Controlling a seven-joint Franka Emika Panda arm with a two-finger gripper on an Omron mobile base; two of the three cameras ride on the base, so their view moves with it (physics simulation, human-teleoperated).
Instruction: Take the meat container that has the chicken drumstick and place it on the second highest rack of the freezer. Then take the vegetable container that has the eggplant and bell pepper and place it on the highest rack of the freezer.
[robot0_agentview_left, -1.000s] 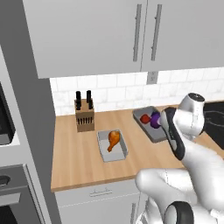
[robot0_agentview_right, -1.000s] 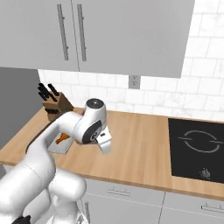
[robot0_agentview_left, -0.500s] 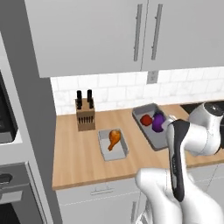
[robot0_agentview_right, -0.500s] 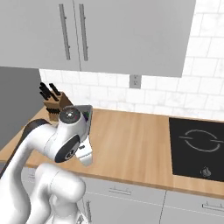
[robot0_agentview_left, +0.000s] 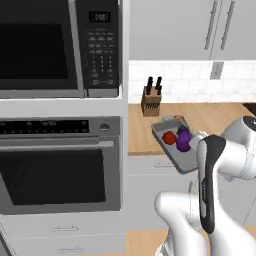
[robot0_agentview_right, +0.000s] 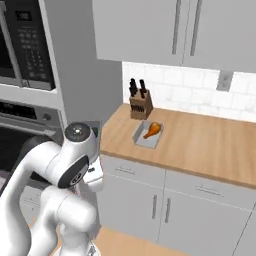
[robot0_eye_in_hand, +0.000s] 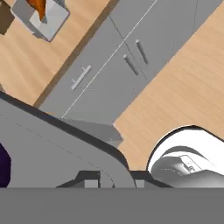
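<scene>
In the left base view a grey vegetable container (robot0_agentview_left: 172, 150) is carried off the bench's front edge, tilted, with the red bell pepper (robot0_agentview_left: 169, 138) and the purple eggplant (robot0_agentview_left: 183, 140) side by side inside; the arm's wrist sits against its right end. A knife block (robot0_agentview_left: 151, 97) stands at the bench's back edge by the wall. In the right base view the meat container (robot0_agentview_right: 147, 135) lies on the bench (robot0_agentview_right: 200, 145) near its left end, just in front of the knife block, with the chicken drumstick (robot0_agentview_right: 152, 130) in it. In the hand view the fingers (robot0_eye_in_hand: 89, 181) are clenched on the vegetable container's grey rim, a sliver of eggplant at the left edge; the drumstick's container lies in the top left corner.
</scene>
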